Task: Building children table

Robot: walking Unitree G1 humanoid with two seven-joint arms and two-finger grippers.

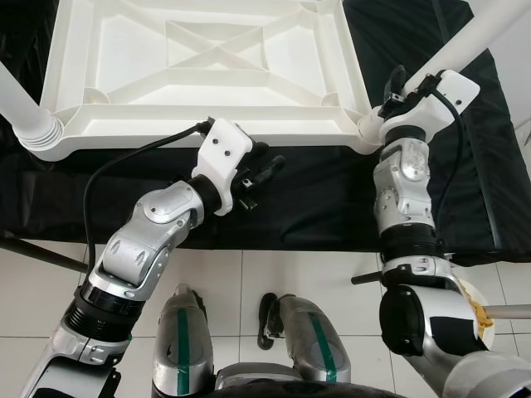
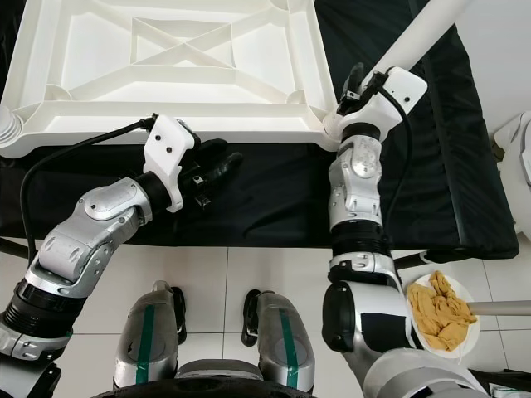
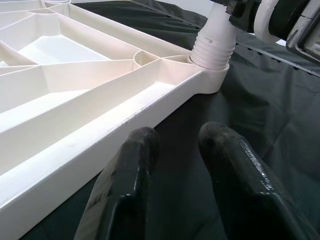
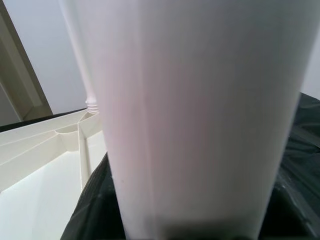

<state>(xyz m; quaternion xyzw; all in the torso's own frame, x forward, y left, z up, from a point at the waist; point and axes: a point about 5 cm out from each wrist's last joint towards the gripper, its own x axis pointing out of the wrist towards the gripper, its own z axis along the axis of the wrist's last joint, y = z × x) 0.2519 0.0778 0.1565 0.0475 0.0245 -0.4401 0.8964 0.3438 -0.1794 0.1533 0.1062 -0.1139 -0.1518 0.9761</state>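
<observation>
Beside right arm, plate [image 2: 423, 290] of snacks [image 2: 438, 313]

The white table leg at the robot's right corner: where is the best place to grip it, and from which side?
Probably low on the smooth round shaft of the table leg, just above its ribbed collar, coming from the robot's own side, where the right gripper is; the tabletop blocks the far side.

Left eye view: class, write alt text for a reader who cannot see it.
An upside-down white tabletop lies on black cloth. The right hand grips a white leg at its near right corner, while the left hand hovers open beside the near edge.
</observation>
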